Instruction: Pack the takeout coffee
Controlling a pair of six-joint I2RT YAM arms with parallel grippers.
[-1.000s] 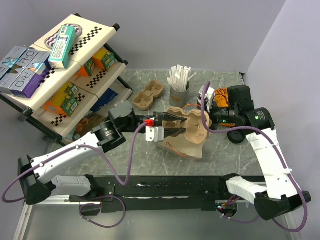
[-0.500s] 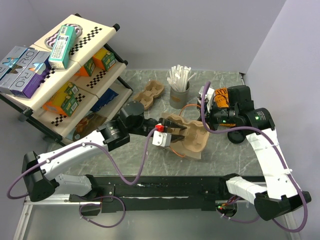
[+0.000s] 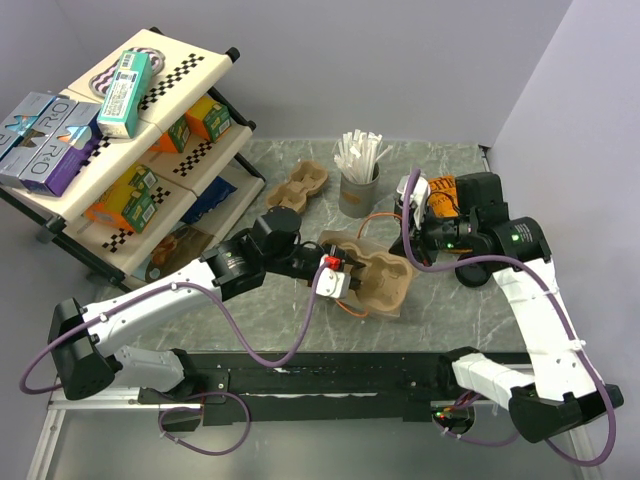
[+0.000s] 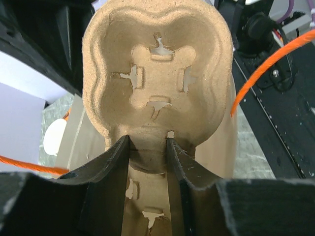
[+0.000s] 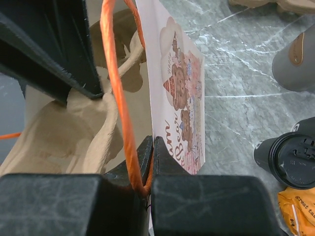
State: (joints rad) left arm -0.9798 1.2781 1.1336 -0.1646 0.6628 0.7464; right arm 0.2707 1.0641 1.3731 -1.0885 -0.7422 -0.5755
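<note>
The coffee (image 5: 290, 164) stands upright on the counter (image 5: 236, 64), off the printed side of the bag (image 5: 179, 93) and clear of it, its black top facing up. An orange packet (image 5: 295, 206) sits just beside it, on the side away from the bag. Neither claw touches the coffee.

The right claw (image 5: 153, 147) is pinched tight on the bag's top edge, with the orange handle (image 5: 120, 98) caught between the fingers. The coffee is near this claw, across the printed side from it.

The left claw (image 4: 147, 142) is narrow, gripping a carrier (image 4: 157, 64) by the ridge between its cup wells. The carrier lies at the bag's mouth, over the bag. This claw is on the far side of the bag from the coffee, well apart from it.

A grey cup (image 5: 295, 64) stands off the bag's printed side, farther along than the coffee
</note>
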